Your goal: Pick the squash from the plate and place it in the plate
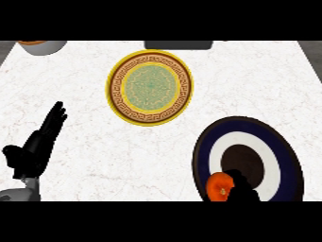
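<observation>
The squash (pixel 221 186), orange and rounded, lies on the near rim of the blue-ringed plate (pixel 208 142). Likely rigid, smooth, light: grasp across its widest part. Right robot hand (pixel 243 189) touches it; closure cannot be determined. Left robot hand (pixel 39 142) rests open, well left of this plate.

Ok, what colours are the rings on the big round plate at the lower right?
Dark navy rim, white ring, dark brown centre on the round plate, in the head view.

You get bright, even light on the white counter (pixel 87 90), no glare, barely any cast shadows, grey floor dimmer at upper corners, round plates stretched tall, edges soft throughout
</observation>
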{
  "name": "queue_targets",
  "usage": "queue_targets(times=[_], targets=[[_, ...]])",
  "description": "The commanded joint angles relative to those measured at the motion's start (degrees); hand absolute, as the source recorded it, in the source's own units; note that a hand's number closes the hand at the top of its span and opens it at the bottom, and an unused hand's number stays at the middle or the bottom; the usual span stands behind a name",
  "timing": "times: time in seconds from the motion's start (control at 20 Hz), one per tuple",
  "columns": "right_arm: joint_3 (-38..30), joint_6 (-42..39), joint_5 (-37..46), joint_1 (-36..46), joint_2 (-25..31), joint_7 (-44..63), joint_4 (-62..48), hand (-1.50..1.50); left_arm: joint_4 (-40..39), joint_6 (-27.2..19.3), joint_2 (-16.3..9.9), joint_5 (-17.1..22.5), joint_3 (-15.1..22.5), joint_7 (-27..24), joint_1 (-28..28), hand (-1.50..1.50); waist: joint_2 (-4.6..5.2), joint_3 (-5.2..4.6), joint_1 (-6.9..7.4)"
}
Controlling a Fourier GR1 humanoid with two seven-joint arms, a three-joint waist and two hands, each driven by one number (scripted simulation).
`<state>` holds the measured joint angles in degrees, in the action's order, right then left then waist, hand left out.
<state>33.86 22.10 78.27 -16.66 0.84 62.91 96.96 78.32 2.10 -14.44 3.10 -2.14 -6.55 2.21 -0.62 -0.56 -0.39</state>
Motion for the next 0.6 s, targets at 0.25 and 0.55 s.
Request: queue_targets(times=[0.25,0.55], targets=[[16.16,-6.12,20.27,1.65,-0.81,22.14,9.49,1.5,-0.06,1.24,-0.29,0.72,-0.79,0.7,-0.65,0.0,0.5,0.46,-0.03],[21.04,-14.16,28.88,4.82,-0.76,22.28,16.98,1.5,-2.83,-0.2,-0.2,-0.43,-1.88,-1.21,1.12,0.0,0.57,0.38,-0.53]])
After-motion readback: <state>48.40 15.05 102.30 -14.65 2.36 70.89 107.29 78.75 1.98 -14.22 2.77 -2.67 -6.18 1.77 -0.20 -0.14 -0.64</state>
